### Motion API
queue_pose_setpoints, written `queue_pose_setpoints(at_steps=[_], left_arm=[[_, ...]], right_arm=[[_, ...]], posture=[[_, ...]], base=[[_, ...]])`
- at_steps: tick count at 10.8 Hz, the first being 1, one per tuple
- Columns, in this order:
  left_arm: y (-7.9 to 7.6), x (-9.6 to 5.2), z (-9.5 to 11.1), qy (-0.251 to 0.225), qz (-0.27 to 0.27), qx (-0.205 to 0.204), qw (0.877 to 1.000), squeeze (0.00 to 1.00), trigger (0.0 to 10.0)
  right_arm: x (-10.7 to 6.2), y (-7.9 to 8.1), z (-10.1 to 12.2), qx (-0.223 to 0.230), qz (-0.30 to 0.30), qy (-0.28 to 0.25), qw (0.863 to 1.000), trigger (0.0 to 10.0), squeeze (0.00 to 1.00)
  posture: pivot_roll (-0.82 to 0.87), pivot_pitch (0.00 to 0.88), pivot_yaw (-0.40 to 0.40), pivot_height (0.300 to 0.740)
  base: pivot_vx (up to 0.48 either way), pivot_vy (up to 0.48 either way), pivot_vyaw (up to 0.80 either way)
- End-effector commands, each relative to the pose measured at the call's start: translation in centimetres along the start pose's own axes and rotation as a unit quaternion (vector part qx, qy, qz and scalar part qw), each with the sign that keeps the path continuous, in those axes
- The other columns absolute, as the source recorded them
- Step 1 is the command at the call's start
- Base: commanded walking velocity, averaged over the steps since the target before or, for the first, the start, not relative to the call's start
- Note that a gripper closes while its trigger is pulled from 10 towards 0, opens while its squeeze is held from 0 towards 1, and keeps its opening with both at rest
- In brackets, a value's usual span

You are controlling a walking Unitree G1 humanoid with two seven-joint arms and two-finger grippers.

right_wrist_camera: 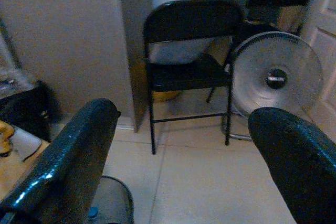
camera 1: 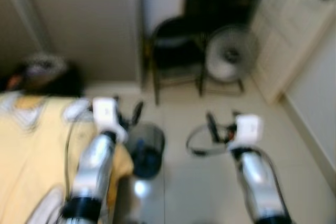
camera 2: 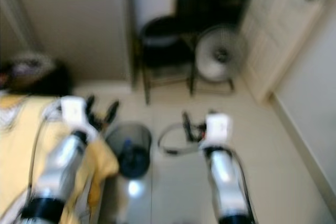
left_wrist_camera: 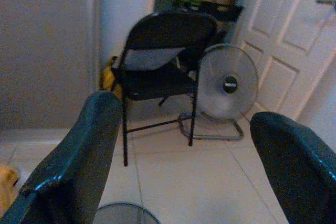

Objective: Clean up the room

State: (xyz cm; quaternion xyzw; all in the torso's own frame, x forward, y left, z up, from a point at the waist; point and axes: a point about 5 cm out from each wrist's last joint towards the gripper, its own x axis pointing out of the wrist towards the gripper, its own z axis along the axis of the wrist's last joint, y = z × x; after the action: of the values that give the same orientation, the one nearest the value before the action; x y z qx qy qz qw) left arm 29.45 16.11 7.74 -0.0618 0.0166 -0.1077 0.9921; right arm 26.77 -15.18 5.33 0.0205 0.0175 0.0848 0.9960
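The head views are blurred. A round dark waste bin [camera 1: 146,148] stands on the tiled floor by the corner of a bed with a yellow cover [camera 1: 31,150]. My left gripper [camera 1: 128,111] hangs open just above the bin's far rim, at the bed's edge, with nothing between its fingers [left_wrist_camera: 79,161]. My right gripper [camera 1: 220,124] is held open over bare tiles to the right of the bin, also holding nothing. Both wrist views catch the bin's rim [right_wrist_camera: 110,203] low between the spread fingers.
A black folding chair [camera 1: 176,51] and a floor fan [camera 1: 231,53] stand ahead against the far wall. A white door [camera 1: 294,30] is at the right. A dark bag [camera 1: 47,77] lies at the bed's far end. A looped cable [camera 1: 195,144] hangs near my right wrist.
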Motion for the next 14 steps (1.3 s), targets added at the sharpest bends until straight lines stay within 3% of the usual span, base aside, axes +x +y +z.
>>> queue_pose_setpoints(at_steps=[1, 5, 6, 11, 14], left_arm=[[-1.2, 0.5, -0.3, 0.011, -0.009, 0.011, 1.000, 0.00, 10.0], [-1.5, 0.6, -0.2, 0.008, -0.019, 0.026, 0.999, 0.00, 10.0], [-1.8, 0.4, 0.0, -0.006, -0.034, 0.005, 0.999, 0.00, 10.0], [-1.5, 0.4, 0.0, -0.005, -0.031, -0.002, 0.999, 0.00, 10.0], [-1.3, 0.6, 0.1, -0.009, -0.012, -0.009, 1.000, 0.00, 10.0]], right_arm=[[-0.3, -1.4, 0.2, -0.002, -0.021, -0.003, 1.000, 10.0, 0.00], [-0.8, -2.1, -0.2, 0.002, -0.036, 0.001, 0.999, 10.0, 0.00], [-0.9, -2.3, -0.2, -0.004, -0.041, -0.002, 0.999, 10.0, 0.00], [-0.8, -2.2, 0.0, -0.007, -0.044, -0.006, 0.999, 10.0, 0.00], [-0.9, -2.3, -0.1, -0.005, -0.046, -0.005, 0.999, 10.0, 0.00]], posture=[[-0.07, 0.000, -0.011, 0.705], [-0.07, 0.000, -0.009, 0.705], [-0.07, 0.000, -0.009, 0.705], [-0.08, 0.000, -0.007, 0.705], [-0.08, 0.000, -0.010, 0.705]], base=[[0.000, 0.000, -0.74], [0.000, 0.000, -0.74], [0.469, 0.000, 0.00], [0.469, 0.000, 0.00], [0.469, 0.000, -0.50]])
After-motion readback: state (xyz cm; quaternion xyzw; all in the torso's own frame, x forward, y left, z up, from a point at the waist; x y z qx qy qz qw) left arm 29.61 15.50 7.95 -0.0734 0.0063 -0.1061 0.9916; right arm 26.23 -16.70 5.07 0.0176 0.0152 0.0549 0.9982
